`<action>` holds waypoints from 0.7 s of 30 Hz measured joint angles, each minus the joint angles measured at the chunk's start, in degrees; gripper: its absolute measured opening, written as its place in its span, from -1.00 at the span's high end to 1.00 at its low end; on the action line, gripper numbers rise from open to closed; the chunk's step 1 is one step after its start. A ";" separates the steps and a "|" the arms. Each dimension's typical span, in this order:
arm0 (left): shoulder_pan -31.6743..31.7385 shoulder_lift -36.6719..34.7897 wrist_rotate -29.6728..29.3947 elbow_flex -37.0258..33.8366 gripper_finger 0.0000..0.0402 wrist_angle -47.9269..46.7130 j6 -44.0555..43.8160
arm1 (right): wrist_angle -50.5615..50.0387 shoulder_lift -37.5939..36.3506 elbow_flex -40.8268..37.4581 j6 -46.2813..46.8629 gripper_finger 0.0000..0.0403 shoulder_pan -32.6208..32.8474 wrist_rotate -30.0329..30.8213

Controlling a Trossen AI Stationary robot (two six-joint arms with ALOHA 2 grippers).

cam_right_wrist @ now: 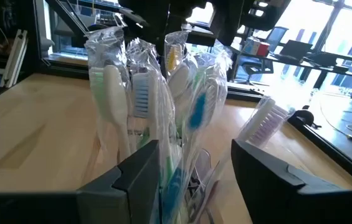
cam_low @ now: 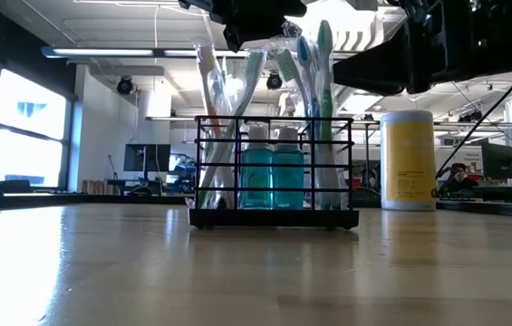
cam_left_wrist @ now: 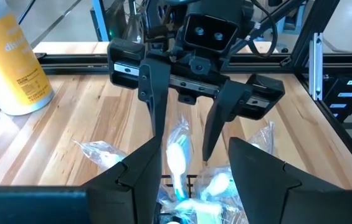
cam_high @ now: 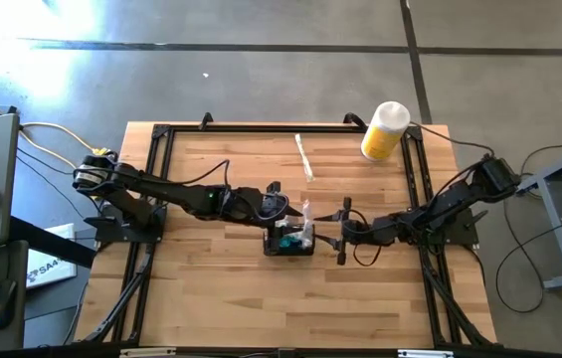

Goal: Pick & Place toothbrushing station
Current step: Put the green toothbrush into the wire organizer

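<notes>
The black wire-mesh caddy [cam_high: 290, 244] stands upright on its flat base [cam_low: 274, 218] in the middle of the wooden table. It holds several wrapped toothbrushes [cam_low: 314, 81] and two blue bottles [cam_low: 272, 177]. My left gripper [cam_high: 285, 219] is open just above the caddy on its far-left side. Its fingers stand on either side of the toothbrush tops [cam_left_wrist: 177, 155]. My right gripper [cam_high: 320, 239] is open and comes level from the right, with the wrapped toothbrushes [cam_right_wrist: 163, 106] just ahead of its fingers. It also shows in the left wrist view [cam_left_wrist: 184, 149]. No touch shows.
A yellow cylinder with a white cap [cam_high: 385, 129] stands at the table's far right. One wrapped toothbrush [cam_high: 305, 157] lies flat toward the far edge. A black frame [cam_high: 166, 134] runs around the table's sides. Bare wood lies near the front edge.
</notes>
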 joint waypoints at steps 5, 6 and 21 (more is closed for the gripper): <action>0.00 -0.02 0.00 0.00 0.12 0.00 0.00 | 0.69 0.00 0.00 -4.32 0.05 0.10 0.03; 0.00 -0.02 0.00 0.00 0.12 0.00 0.00 | 1.03 0.00 0.00 -4.98 0.05 0.34 0.09; 0.00 -0.04 -0.02 0.00 0.12 -0.07 0.02 | 6.20 0.00 0.00 -18.10 0.09 6.14 0.09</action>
